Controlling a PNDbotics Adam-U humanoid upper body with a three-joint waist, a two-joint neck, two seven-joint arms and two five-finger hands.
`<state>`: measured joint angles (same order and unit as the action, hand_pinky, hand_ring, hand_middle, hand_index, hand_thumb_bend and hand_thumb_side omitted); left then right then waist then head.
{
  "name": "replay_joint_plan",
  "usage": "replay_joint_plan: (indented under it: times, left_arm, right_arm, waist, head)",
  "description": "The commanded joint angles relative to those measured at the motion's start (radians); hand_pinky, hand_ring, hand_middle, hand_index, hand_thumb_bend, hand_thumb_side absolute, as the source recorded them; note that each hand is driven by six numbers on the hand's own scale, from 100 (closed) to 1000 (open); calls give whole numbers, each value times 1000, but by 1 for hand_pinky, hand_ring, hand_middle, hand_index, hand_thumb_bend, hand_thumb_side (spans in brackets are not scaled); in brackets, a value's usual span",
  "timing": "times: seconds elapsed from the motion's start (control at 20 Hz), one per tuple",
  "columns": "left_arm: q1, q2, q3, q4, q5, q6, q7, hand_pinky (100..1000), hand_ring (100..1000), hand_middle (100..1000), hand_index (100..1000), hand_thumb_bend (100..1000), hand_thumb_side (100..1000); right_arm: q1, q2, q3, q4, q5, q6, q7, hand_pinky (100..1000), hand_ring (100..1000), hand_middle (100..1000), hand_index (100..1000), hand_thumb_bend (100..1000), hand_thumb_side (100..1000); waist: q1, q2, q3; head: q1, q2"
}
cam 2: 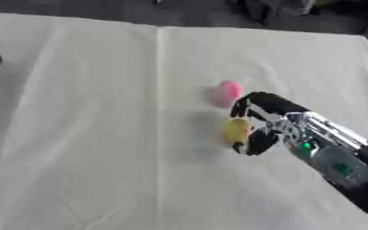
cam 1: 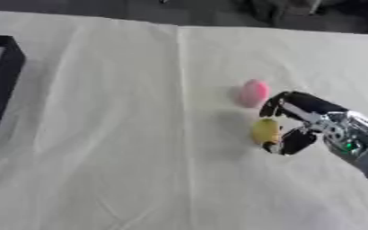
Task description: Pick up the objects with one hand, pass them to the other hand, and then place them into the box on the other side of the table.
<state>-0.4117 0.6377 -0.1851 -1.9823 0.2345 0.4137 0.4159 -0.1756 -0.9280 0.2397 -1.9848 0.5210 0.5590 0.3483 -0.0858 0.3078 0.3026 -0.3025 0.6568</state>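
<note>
- While the right hand (cam 1: 297,123) comes in from the right side, its fingers (cam 1: 295,142) curl around a small yellow object (cam 1: 265,131), which sits between fingers and thumb on the white table (cam 1: 124,134).
- I judge this grasp prepares the pass to the other hand.
- A pink object (cam 1: 254,93) lies just beyond, on the far side.
- At the left edge stands the black box (cam 1: 2,81), well apart, probably the target.
- No writing can be read.
- No left hand shows.

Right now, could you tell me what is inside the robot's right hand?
A yellow object sits between the curled fingers and thumb of the right hand. Its lower edge is hidden by the thumb.
</note>
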Motion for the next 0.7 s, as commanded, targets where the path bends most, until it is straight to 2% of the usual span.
replay_joint_plan:
  times: [0.05,0.45,0.7]
  left_arm:
    - [-5,8,21,-18,-8,-1,5,902,720,735,910,394,761]
    - [-2,1,21,-18,-13,0,7,902,718,729,906,385,767]
    - [1,-5,22,-18,-13,0,10,902,718,727,905,383,769]
  right_arm:
    - [-4,-26,-4,-15,21,21,6,726,752,673,734,422,100]
    - [-15,-34,12,6,84,64,61,727,739,652,713,388,100]
    - [-31,-33,24,21,121,82,64,719,690,585,657,320,100]
  waist:
    - [8,-10,2]
    - [8,-5,8]
    - [8,-7,10]
  head:
    - [-8,-12]
    - [-14,-15]
    - [-18,-18]
